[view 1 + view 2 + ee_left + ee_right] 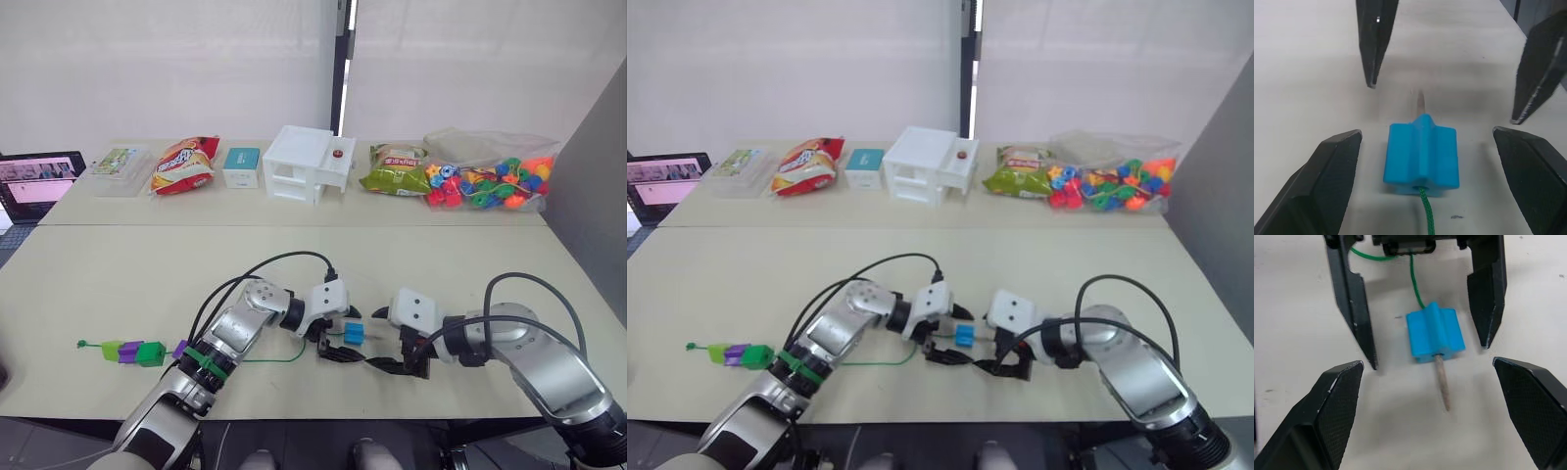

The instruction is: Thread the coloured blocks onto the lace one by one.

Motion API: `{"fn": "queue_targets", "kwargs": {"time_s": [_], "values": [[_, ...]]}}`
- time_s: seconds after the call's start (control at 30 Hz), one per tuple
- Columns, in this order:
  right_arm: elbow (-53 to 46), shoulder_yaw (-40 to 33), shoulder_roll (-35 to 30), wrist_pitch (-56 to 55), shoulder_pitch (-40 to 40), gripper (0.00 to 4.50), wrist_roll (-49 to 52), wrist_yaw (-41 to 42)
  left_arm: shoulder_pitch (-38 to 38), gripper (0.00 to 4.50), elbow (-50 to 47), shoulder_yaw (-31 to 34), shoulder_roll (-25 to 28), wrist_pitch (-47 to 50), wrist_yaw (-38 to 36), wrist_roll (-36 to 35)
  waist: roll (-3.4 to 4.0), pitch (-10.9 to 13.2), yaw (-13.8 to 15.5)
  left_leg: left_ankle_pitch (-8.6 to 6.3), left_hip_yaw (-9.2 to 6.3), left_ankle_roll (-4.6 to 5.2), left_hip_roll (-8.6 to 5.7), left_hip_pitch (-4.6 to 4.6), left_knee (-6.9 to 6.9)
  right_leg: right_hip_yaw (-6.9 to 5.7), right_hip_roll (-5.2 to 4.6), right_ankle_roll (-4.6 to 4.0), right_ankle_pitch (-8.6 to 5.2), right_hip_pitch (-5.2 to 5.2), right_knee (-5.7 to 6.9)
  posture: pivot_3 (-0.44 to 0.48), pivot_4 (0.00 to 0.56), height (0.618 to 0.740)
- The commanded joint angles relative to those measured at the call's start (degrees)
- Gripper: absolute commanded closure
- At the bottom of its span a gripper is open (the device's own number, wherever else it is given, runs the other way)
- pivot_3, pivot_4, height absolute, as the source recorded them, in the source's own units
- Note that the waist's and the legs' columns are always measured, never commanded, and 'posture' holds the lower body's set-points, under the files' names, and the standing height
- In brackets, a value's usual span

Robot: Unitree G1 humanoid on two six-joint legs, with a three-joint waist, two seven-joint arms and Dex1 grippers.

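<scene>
A blue block [1421, 154] lies on the table with the green lace [1426, 213] running through it. The lace's stiff needle tip [1442, 384] sticks out of the block's far side. My left gripper [1426, 131] is open, one finger on each side of the block and touching nothing. My right gripper [1428, 362] faces it from the other side, also open, around the needle tip. Further left on the lace [269, 360] sit a light green block [113, 348], a purple block [130, 352], a dark green block [151, 353] and another purple block [180, 349].
Along the table's back edge are a laptop [39, 183], a clear box [120, 168], a red snack bag [183, 164], a teal box [241, 166], a white drawer unit [306, 164], a green snack bag [394, 170] and a bag of beads [488, 181].
</scene>
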Motion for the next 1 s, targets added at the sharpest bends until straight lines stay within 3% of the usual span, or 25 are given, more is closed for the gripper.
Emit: {"fn": "queue_targets", "kwargs": {"time_s": [0.03, 0.27, 0.5, 0.93, 1.0], "values": [[1.3, 0.6, -0.2, -3.0, 0.4, 0.0, -1.3, -0.6, -0.6, 0.9, 0.5, -0.1, -0.2, -2.0, -1.3, 0.6, 0.0, 0.0, 0.1, 0.0, -0.01, 0.0, 0.0, 0.01, 0.01, 0.0, 0.0, 0.0, 0.0, 0.02, 0.01, 0.0, 0.15, 0.74], [5.1, 2.7, 0.0, -6.1, 0.2, 0.0, -3.6, -1.4, 0.3, 3.17, -0.1, 0.1, -0.3, -1.8, -1.3, 1.1, 0.0, 0.0, 0.2, 0.0, -0.01, 0.0, 0.0, 0.0, 0.01, 0.0, -0.01, 0.0, 0.0, 0.01, -0.01, 0.0, 0.15, 0.74], [9.0, 4.4, 1.1, -9.6, -0.3, 0.0, -5.1, -0.7, 0.3, 3.18, -0.5, 0.2, -0.1, -1.8, -1.5, 1.2, 0.0, 0.0, 0.1, 0.0, 0.0, 0.0, 0.0, 0.05, 0.01, 0.0, 0.0, 0.0, 0.0, 0.04, 0.0, 0.0, 0.15, 0.74], [13.9, 5.7, 0.0, -13.0, -1.1, 4.2, -7.6, 0.1, -0.5, 3.18, -0.6, 0.1, 1.2, -2.1, -3.3, 1.6, 0.0, 0.0, 0.0, 0.0, 0.0, -0.01, 0.0, 0.12, 0.05, 0.0, 0.0, 0.0, 0.0, 0.12, 0.04, 0.0, 0.15, 0.74], [14.2, 5.7, -0.2, -13.4, -0.9, 4.5, -7.7, 0.1, -0.4, 3.18, -1.5, 0.6, 1.9, -1.6, -3.7, 1.2, 0.0, 0.0, 0.0, 0.0, 0.0, 0.0, 0.0, 0.13, 0.05, 0.0, 0.0, 0.0, 0.0, 0.12, 0.05, 0.0, 0.15, 0.74]]}}
